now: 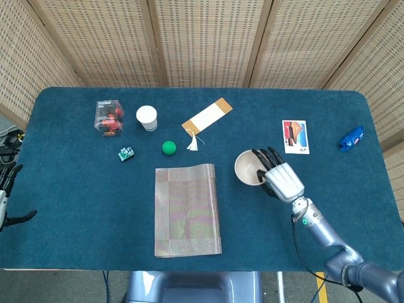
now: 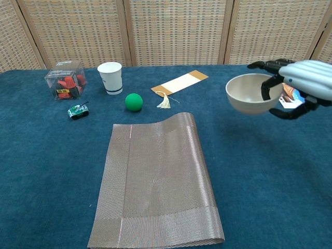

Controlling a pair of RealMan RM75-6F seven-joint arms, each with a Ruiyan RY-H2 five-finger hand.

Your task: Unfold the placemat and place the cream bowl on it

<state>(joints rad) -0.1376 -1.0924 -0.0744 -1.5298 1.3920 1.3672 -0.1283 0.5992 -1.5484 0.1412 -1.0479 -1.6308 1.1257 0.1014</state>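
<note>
While right hand (image 2: 303, 83) grips cream bowl (image 2: 250, 93) aloft, placemat (image 2: 158, 181) folded, no writing legible

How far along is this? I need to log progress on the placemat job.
Done: the placemat lies flat, though one edge looks doubled, so fully unfolded is uncertain. In hand: the right hand holds the cream bowl lifted above the table. The left hand idles at the table's edge. Left: set the bowl on the mat.

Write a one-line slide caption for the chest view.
Right hand holds the cream bowl in the air, right of the placemat lying folded on the blue table.
</note>
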